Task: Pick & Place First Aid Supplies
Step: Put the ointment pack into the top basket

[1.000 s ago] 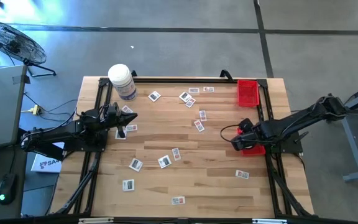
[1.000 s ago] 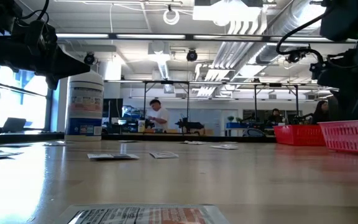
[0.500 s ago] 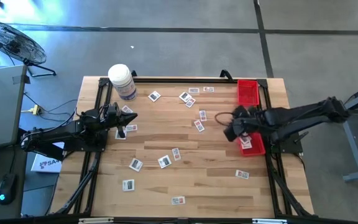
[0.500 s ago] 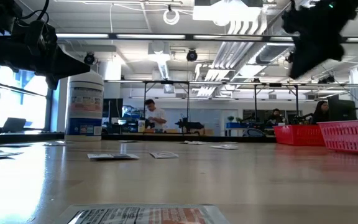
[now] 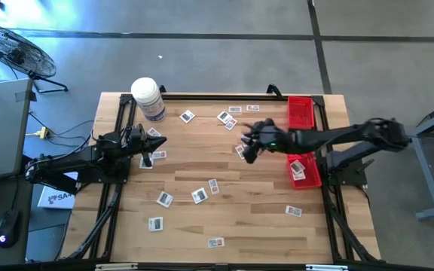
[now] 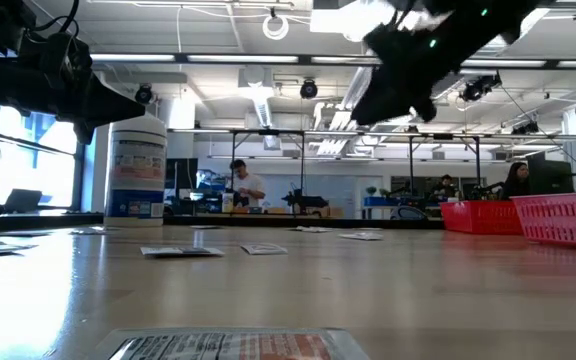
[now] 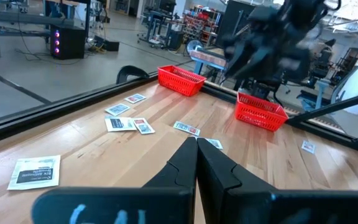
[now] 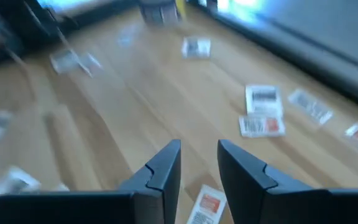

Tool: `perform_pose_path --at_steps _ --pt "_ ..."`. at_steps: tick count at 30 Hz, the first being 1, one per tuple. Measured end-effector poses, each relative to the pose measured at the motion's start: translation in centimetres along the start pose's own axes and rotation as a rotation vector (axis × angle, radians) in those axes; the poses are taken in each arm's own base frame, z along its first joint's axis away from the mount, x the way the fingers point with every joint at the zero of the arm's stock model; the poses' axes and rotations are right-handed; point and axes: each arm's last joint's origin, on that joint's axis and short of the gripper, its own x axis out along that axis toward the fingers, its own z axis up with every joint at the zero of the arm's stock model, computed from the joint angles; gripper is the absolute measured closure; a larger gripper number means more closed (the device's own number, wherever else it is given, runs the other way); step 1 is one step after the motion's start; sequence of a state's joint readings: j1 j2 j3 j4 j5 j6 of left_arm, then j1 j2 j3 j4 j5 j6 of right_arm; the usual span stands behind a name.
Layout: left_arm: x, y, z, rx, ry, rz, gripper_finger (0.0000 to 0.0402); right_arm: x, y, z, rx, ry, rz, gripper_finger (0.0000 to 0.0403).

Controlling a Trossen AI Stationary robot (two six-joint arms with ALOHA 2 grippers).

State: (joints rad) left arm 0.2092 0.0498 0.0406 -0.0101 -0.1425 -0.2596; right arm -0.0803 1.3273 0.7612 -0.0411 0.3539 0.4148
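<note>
Overhead, the right gripper (image 5: 249,143) hung over the table's middle beside several packets (image 5: 241,152), having swung there from the red basket (image 5: 301,113) where it sat a second before; packets lay in the nearer basket (image 5: 305,172). The left gripper (image 5: 154,142) waited near the jar (image 5: 148,98), unmoved. From table height, the right arm rode high above the flat packets (image 6: 180,251). The left wrist view showed its fingers (image 7: 185,167) pressed together, empty. The right wrist view showed fingers (image 8: 166,165) apart, nothing between. A rushed descent could pin two packets or skid one away.
</note>
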Motion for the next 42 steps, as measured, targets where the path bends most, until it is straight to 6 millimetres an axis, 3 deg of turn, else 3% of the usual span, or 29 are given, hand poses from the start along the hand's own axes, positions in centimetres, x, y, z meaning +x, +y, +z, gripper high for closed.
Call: perform_pose_path --at_steps 8,16,28,36,42 --pt "0.0 0.0 0.0 0.0 0.001 0.0 0.0401 5.6 -0.9 -3.8 -0.057 0.223 -0.031 0.0304" --pt "0.0 0.0 0.0 0.0 0.0 0.0 0.0401 7.9 -0.6 -7.0 -0.203 0.376 0.017 0.0304" --pt "0.0 0.0 0.0 0.0 0.0 0.0 0.0401 8.0 -0.6 -7.3 -0.331 0.395 0.058 0.0304" --pt "0.0 0.0 0.0 0.0 0.0 0.0 0.0401 6.6 1.2 -7.0 -0.352 0.381 0.189 0.0304" --pt "0.0 0.0 0.0 0.0 0.001 0.0 0.0401 6.3 1.9 -7.4 -0.54 0.356 0.181 0.0304"
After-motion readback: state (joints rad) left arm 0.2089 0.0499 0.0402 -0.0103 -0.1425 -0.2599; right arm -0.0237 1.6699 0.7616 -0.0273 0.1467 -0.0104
